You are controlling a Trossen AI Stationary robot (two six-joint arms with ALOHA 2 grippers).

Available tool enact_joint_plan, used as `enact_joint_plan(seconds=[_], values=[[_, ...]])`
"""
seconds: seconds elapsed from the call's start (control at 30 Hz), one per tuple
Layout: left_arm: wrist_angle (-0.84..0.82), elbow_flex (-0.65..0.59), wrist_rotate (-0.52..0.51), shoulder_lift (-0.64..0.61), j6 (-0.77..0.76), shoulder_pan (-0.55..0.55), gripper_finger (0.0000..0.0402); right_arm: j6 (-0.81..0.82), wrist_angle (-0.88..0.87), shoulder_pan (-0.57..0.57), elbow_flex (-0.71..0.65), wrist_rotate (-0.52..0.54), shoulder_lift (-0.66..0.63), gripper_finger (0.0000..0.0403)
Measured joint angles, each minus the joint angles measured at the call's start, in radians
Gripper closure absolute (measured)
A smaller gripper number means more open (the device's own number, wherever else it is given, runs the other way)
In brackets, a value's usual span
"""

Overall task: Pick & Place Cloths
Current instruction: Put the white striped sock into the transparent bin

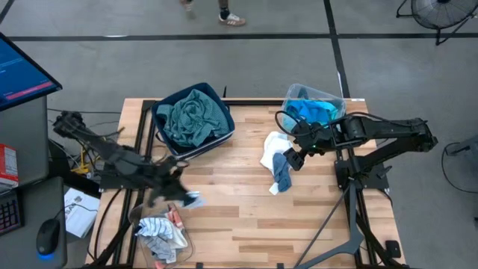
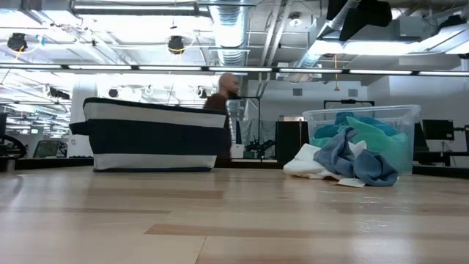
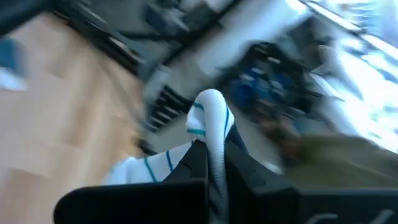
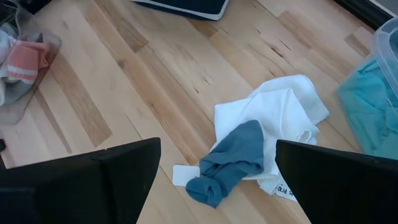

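Left wrist view motion-blurred: room beyond white sock (image 3: 210,134) unreadable. Left gripper (image 1: 181,196) smeared in high view, fingers not resolvable there. Low view shows only the right gripper. Clear tub (image 4: 28,62) cut by right wrist picture's edge, contents partly seen. Person (image 2: 223,95) half hidden behind dark blue bin (image 2: 155,136). Feet (image 1: 231,18) clipped at high view's top edge.

Two dark jointed arms, looped black cables, blocky black pincers.
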Motion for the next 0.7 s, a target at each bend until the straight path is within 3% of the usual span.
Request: enact_joint_plan(seconds=[0.13,0.3,0.47,0.7], values=[[-0.001,0.000,0.036,-0.056,-0.095,-0.134,0.0401,0.000,0.005,0.000,0.000,0.000,0.000,0.0092],[-0.040,0.000,0.007,-0.015,-0.223,-0.321,0.0401,0.000,0.007,0.000,0.000,0.000,0.003,0.0092],[-0.154,0.000,-0.037,0.111,-0.325,-0.450,0.0401,0.000,0.037,0.000,0.000,0.001,0.003,0.0092],[-0.257,-0.018,-0.038,0.329,-0.363,-0.506,0.0401,0.000,0.051,0.000,0.000,0.003,0.003,0.0092]])
